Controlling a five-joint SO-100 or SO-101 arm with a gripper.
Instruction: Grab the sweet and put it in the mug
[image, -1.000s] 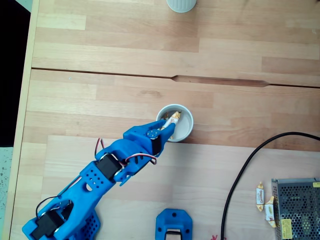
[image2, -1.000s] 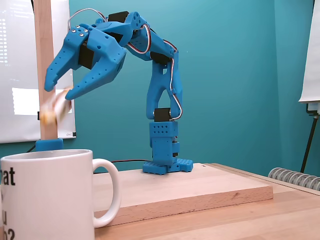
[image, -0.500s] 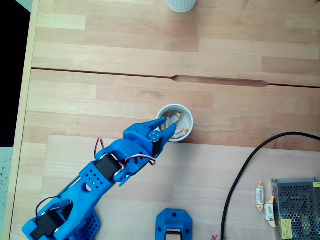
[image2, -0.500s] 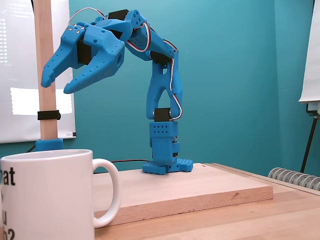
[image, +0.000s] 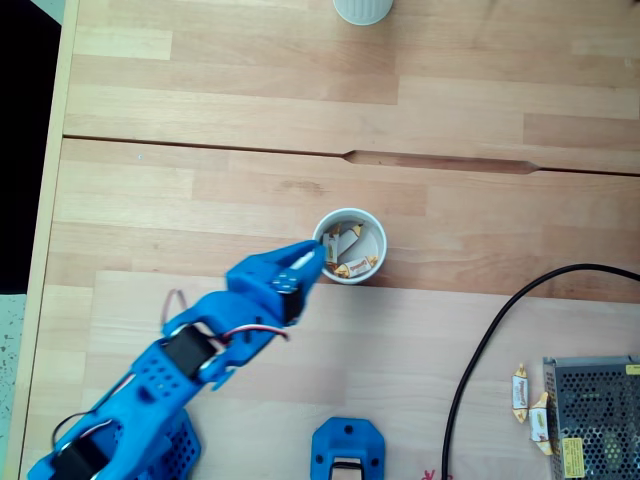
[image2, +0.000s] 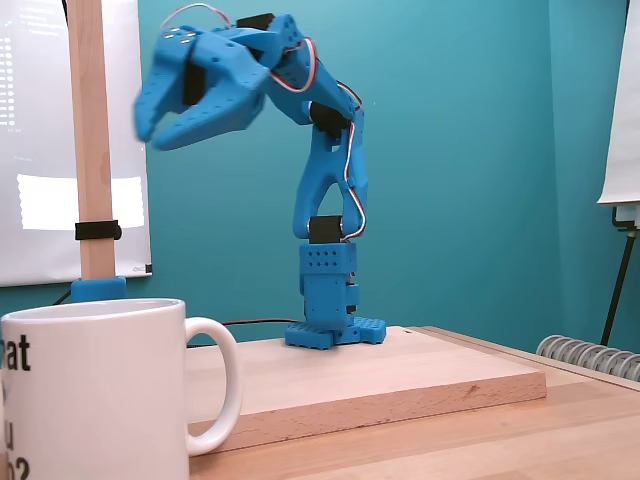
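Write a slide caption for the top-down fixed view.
Blue gripper, empty, beside the white mug that holds several sweets; two more sweets lie near the metal box.

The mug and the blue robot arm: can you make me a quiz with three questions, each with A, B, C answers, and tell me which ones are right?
1. Where are the sweets that the top-down fixed view shows near the middle of the table?
A. On the black cable
B. Inside the mug
C. On top of the arm

2. What colour is the mug?
A. White
B. Red
C. Green

3. What is the gripper doing?
A. Squeezing a sweet
B. Lying flat on the table
C. Shut and holding nothing

Answers: 1 B, since wrapped sweets lie inside the mug's round rim seen from above. 2 A, since both fixed views show a white mug. 3 C, since the side fixed view shows its two fingers together in the air with nothing between them, high above the mug.
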